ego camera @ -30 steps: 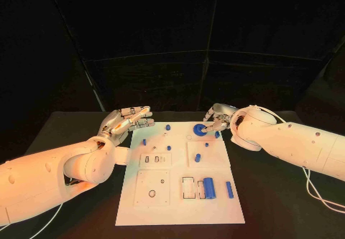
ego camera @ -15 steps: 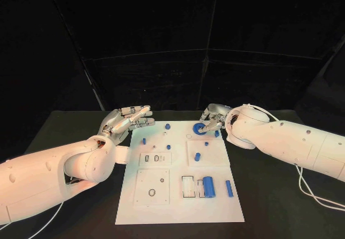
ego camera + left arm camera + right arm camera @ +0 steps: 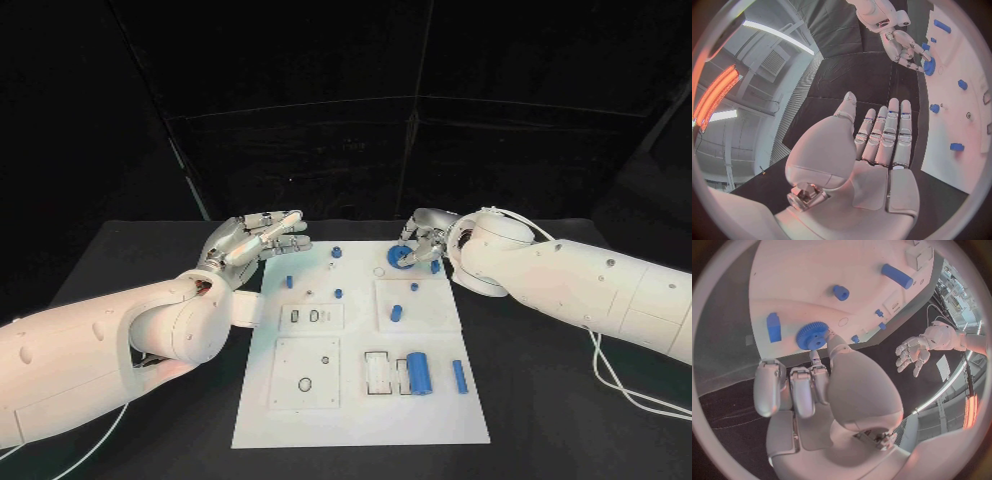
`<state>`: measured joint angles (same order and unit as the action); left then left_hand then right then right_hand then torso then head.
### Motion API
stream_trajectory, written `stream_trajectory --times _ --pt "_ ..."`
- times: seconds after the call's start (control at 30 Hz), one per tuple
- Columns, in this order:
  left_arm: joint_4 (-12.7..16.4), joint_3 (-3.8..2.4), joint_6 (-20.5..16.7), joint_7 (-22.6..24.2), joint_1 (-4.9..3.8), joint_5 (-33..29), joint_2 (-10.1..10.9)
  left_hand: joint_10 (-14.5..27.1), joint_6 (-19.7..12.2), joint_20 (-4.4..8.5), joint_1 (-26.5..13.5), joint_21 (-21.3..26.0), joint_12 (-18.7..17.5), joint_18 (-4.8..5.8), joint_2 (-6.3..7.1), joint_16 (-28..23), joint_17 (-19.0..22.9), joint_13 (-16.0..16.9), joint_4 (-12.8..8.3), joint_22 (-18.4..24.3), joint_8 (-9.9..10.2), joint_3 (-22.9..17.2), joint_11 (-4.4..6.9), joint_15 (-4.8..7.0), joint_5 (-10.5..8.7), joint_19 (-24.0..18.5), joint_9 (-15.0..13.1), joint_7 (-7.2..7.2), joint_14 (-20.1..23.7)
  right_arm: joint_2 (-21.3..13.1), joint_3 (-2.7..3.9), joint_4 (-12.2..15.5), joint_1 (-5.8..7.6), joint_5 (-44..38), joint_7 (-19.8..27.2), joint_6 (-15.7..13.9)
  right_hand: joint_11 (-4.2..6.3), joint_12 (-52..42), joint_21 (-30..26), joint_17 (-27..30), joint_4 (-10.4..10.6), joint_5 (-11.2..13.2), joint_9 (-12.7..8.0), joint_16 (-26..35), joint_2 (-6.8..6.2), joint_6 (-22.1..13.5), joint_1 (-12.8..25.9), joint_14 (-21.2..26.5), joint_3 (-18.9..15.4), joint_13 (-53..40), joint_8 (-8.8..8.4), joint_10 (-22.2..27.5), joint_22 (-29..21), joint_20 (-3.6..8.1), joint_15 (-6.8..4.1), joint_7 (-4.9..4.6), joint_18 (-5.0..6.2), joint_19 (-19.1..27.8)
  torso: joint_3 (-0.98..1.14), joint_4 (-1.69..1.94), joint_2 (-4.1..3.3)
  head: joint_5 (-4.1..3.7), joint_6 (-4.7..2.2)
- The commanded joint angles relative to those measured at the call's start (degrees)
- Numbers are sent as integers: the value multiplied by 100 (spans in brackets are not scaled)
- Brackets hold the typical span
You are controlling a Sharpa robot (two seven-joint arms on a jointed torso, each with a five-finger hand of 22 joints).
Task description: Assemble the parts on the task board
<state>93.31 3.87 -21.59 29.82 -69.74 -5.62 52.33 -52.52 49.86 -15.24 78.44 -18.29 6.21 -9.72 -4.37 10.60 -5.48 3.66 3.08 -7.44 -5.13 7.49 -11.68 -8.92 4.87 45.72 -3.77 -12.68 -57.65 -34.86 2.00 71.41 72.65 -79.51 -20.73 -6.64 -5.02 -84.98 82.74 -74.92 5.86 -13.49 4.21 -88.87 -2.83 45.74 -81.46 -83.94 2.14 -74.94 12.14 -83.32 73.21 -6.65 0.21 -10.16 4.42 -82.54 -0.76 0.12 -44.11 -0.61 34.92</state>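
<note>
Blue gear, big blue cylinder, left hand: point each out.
blue gear (image 3: 395,260), head view, its toothed rim.
big blue cylinder (image 3: 420,374), head view, middle of its side.
left hand (image 3: 257,240), head view, its palm.

Left hand (image 3: 257,240) hovers flat beside the task board (image 3: 361,420), fingers extended; right hand (image 3: 421,240) curls fingertips at its far edge.

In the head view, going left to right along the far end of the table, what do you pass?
Left hand, open beside the task board → small blue peg on the board's far edge → blue gear → right hand, fingers at the gear.
</note>
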Motion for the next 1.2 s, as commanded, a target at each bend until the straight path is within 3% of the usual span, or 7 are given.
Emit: stream_trajectory --times 0.03,0.6,0.83,1.0,1.2 --pt "9 -5 89 13 -9 10 -6 14 -3 -16 -3 6 -25 -69 -36 -25 5 -2 -30 5 34 8 -18 -24 -18 17 3 -204 8 11 1 -16 6 -93 -26 111 6 -14 40 -1225 -56 57 -4 -33 16 7 -54 -547 27 -615 23 -15 8 18 33 24 -110 -20 0 0 -4 4 7" --pt "9 -5 117 -6 -9 10 -2 14 -2 -17 1 10 -27 -69 -41 -30 8 -2 -39 8 37 5 -18 -25 -18 13 3 -203 12 31 0 -41 1 -277 2 168 6 -18 56 -1236 -210 129 -4 -36 52 38 -152 -549 152 -638 83 -24 38 17 33 23 -115 -21 6 4 -2 3 41" --pt "1 -5 123 -9 -9 10 -8 14 -2 -17 1 10 -27 -69 -41 -30 8 -2 -39 8 37 5 -18 -25 -18 13 3 -203 12 54 0 -23 -5 -280 47 74 40 -64 70 -1237 -236 136 45 -35 136 445 -43 -549 235 -729 297 -99 62 41 -9 68 -117 -24 6 -4 0 -1 53" --pt "-3 -5 126 -15 -9 10 -10 14 -2 -17 4 12 -28 -69 -48 -31 9 -2 -43 10 38 1 -18 -26 -17 11 2 -203 14 37 -1 20 -8 -287 39 -247 131 -126 95 -1239 -283 116 66 -35 257 801 -37 -550 386 -849 415 -200 116 98 -79 172 -126 -48 9 -3 0 -9 50" --pt "-8 -5 123 -18 -9 10 -7 14 -2 -17 4 12 -28 -69 -48 -31 9 -2 -43 10 38 1 -18 -26 -17 11 2 -203 14 -1 0 141 -13 -673 93 -816 187 -180 123 -1273 -333 120 59 -44 294 942 -31 -557 502 -952 415 -281 180 147 -127 231 -139 -79 8 3 -1 -17 48"
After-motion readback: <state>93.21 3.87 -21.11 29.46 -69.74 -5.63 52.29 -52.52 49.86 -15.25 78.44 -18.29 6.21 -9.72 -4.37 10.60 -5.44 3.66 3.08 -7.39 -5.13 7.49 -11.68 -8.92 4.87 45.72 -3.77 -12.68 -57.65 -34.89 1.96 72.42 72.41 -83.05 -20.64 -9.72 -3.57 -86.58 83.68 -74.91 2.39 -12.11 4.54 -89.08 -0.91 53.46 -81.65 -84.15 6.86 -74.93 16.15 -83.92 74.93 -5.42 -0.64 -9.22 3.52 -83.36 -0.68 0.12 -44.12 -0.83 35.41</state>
